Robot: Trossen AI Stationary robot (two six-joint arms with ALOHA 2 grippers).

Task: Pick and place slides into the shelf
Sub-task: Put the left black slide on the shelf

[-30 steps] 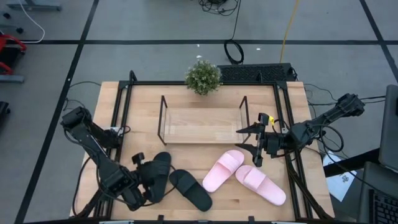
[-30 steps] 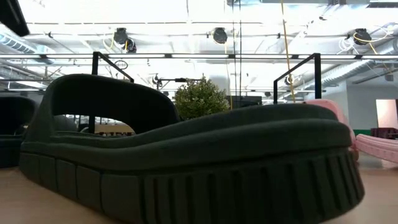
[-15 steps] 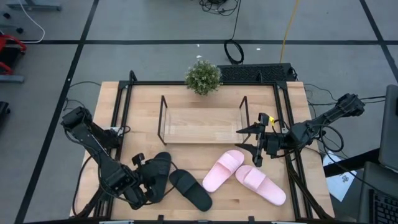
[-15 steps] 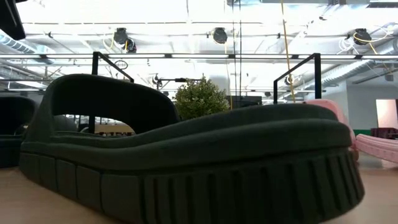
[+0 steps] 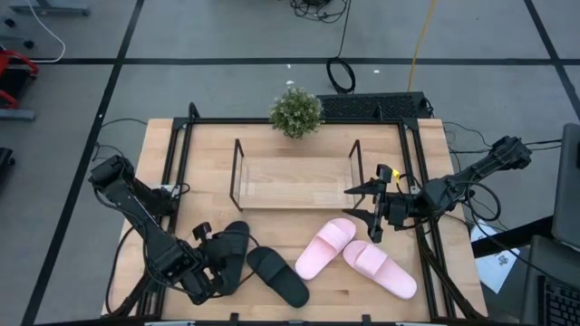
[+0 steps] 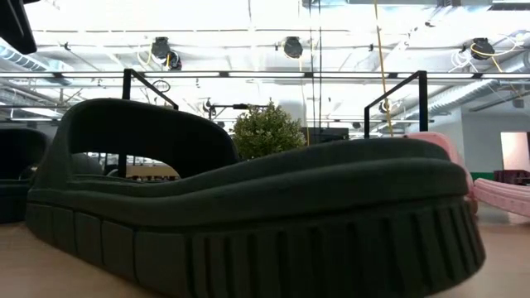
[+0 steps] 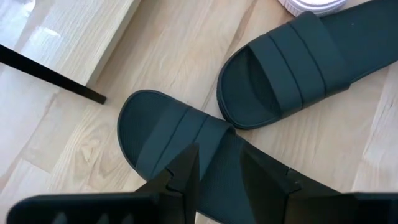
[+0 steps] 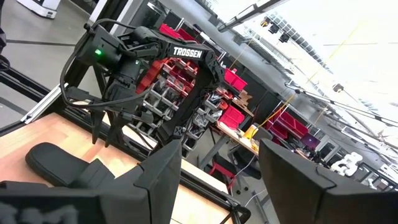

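Two black slides lie on the table's near left part. One black slide (image 5: 234, 246) (image 7: 186, 143) is under my left gripper (image 5: 216, 261) (image 7: 219, 155), which is open, its fingers over the footbed just behind the strap. The other black slide (image 5: 277, 276) (image 7: 292, 68) lies to its right and fills the low view (image 6: 248, 207). Two pink slides (image 5: 326, 246) (image 5: 381, 269) rest flat at near right. The shelf (image 5: 294, 179) stands at mid table with nothing on it. My right gripper (image 5: 350, 202) (image 8: 214, 149) waits open beside the shelf's right end. My left gripper comes at the black slide from above, slanting down, one finger (image 7: 186, 171) near each side of the footbed behind the strap (image 7: 180, 134). Whether the fingertips touch the slide, I cannot tell. The slide lies flat on the table.
A potted plant (image 5: 296, 110) stands at the far edge behind the shelf. A black frame (image 5: 177, 172) edges the table. Bare wood lies between the shelf and the slides.
My left gripper has stayed still over the black slide. The slides and my right arm have stayed put.
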